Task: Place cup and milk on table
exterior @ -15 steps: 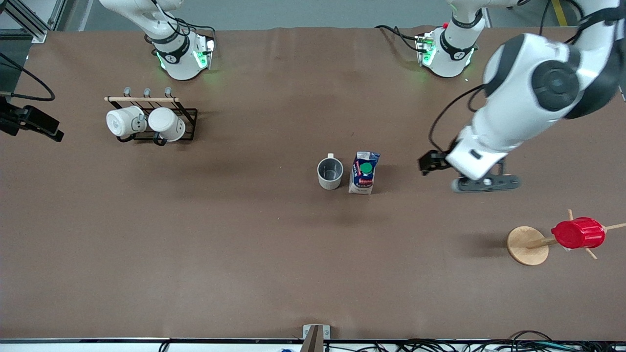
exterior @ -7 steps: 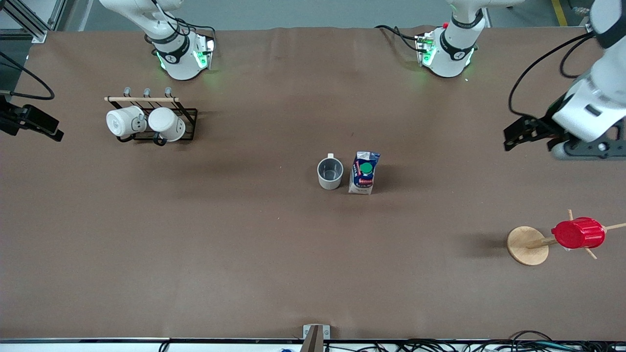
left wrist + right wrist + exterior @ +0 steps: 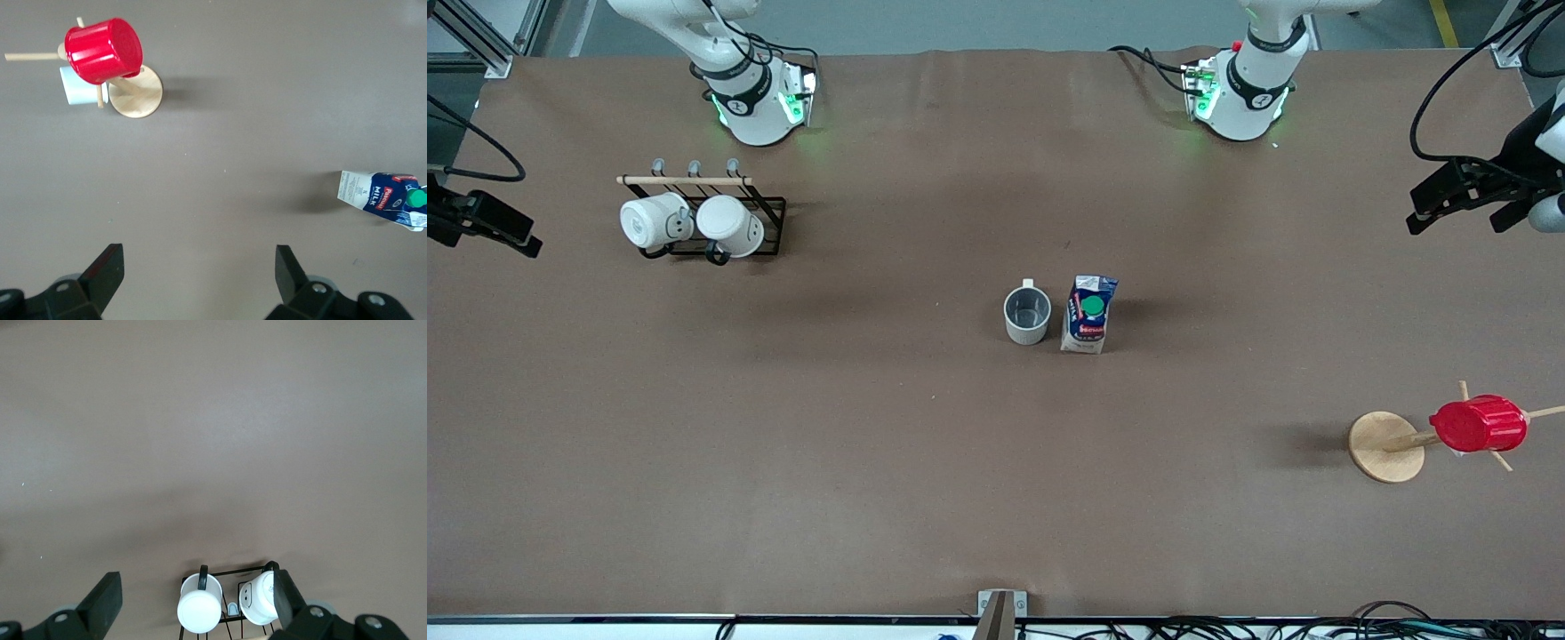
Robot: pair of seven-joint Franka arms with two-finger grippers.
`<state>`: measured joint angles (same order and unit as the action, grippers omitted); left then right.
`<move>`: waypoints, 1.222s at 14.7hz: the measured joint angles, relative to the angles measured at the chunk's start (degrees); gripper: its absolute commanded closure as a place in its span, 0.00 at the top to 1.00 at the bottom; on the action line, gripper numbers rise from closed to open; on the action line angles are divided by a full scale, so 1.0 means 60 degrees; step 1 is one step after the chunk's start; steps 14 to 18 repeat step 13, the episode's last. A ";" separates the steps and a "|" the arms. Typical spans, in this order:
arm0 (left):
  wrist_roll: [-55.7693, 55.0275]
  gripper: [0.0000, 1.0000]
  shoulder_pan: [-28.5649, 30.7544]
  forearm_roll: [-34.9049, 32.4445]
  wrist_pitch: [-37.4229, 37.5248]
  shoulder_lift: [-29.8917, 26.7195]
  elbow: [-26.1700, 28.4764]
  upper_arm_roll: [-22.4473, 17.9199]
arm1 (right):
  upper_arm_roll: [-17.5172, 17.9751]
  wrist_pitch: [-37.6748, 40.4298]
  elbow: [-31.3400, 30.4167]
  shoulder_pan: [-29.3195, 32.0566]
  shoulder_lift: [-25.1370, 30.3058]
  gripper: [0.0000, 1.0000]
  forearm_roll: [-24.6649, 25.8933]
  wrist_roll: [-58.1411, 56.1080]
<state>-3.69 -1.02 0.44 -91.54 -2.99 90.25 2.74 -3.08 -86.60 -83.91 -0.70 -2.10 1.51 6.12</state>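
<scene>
The light-grey cup (image 3: pixel 1027 316) stands upright on the brown table (image 3: pixel 871 444) near its middle, handle toward the robots' bases. The blue and white milk carton (image 3: pixel 1089 314) with a green cap stands beside it, toward the left arm's end; it also shows in the left wrist view (image 3: pixel 380 197). My left gripper (image 3: pixel 198 267) is open and empty, high over the table at the left arm's end, well away from both. My right gripper (image 3: pixel 197 597) is open and empty, above the mug rack (image 3: pixel 227 610). It is at the left edge of the front view.
A black wire rack (image 3: pixel 703 218) with two white mugs stands toward the right arm's end. A red ribbed cup (image 3: pixel 1478 424) hangs on a wooden peg stand (image 3: pixel 1385 446) toward the left arm's end, nearer the front camera. Cables run along the front edge.
The left arm has swung up and away from beside the milk carton toward the left arm's end of the table. Cup and carton have not moved.
</scene>
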 measured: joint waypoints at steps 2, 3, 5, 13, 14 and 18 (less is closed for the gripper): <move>-0.0006 0.99 -0.0079 0.0000 0.0069 0.0093 -0.0008 0.0016 | -0.0029 0.0007 0.0000 0.0008 0.0002 1.00 0.0000 0.0000; -0.0016 0.99 -0.0100 0.0000 0.0133 0.0150 0.0028 0.0018 | -0.0036 0.0007 0.0000 0.0009 0.0002 1.00 0.0000 0.0000; -0.0022 0.99 -0.0126 0.0001 0.0143 0.0254 0.0086 0.0019 | -0.0039 0.0007 0.0000 0.0009 0.0002 1.00 0.0000 0.0000; -0.0069 0.99 -0.0224 0.0001 0.0074 0.0305 0.0154 -0.0024 | -0.0029 0.0007 0.0000 0.0009 0.0004 1.00 -0.0002 0.0003; -0.0069 0.99 -0.0224 0.0001 0.0074 0.0305 0.0154 -0.0024 | -0.0029 0.0007 0.0000 0.0009 0.0004 1.00 -0.0002 0.0003; -0.0069 0.99 -0.0224 0.0001 0.0074 0.0305 0.0154 -0.0024 | -0.0029 0.0007 0.0000 0.0009 0.0004 1.00 -0.0002 0.0003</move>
